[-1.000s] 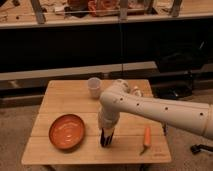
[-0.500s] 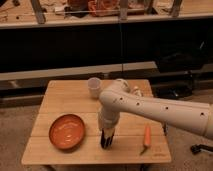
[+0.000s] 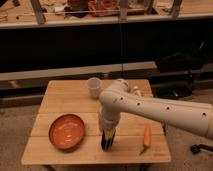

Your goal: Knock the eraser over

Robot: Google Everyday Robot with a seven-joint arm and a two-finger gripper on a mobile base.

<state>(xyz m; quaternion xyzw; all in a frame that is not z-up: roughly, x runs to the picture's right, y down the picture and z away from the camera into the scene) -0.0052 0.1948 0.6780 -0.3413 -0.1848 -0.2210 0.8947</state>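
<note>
My gripper (image 3: 107, 145) hangs straight down from the white arm (image 3: 150, 107) well above the wooden table (image 3: 65, 97) near its front edge, between the orange plate (image 3: 66, 131) and a carrot (image 3: 146, 136). The gripper is shut, and nothing shows between its dark fingers. I cannot make out the eraser as a separate thing. If it stands there, it is hidden at or behind the dark fingers, and I cannot tell whether they touch it.
A white cup (image 3: 93, 86) stands at the back of the table, left of the arm. A small pale object (image 3: 135, 91) peeks out behind the arm. A dark chair (image 3: 180, 60) is to the right, and a long shelf (image 3: 100, 20) runs behind.
</note>
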